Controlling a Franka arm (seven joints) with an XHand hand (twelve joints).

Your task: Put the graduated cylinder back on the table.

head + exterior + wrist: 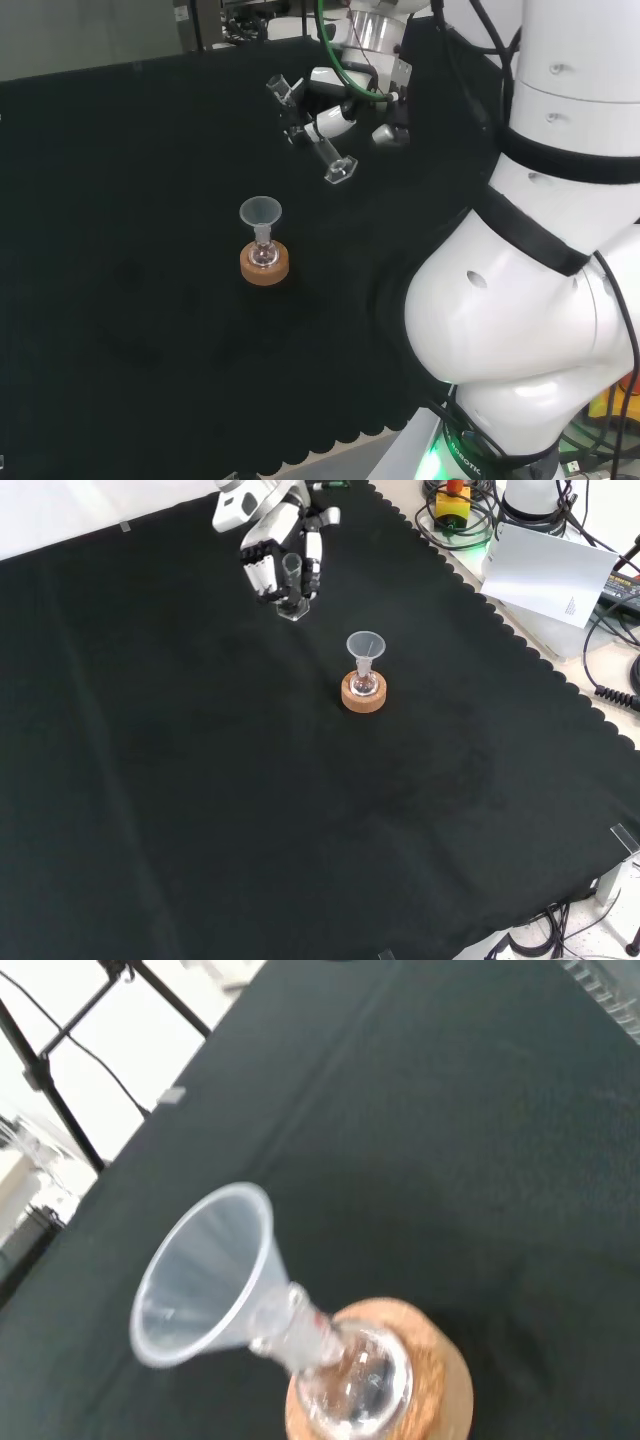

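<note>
One hand (pixel 280 560) around tilted cylinder (pixel 318 148).

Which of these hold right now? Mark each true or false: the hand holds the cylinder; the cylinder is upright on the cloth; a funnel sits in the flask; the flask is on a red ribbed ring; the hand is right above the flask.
1. The hand holds the graduated cylinder. True: its fingers curl round it.
2. The cylinder stands upright on the cloth. False: the head view shows it tilted in the hand.
3. A funnel sits in the flask. True.
4. The flask rests on a red ribbed ring. False: it rests on a cork ring.
5. The hand is right above the flask. False: it is off to one side in head and front views.
</note>
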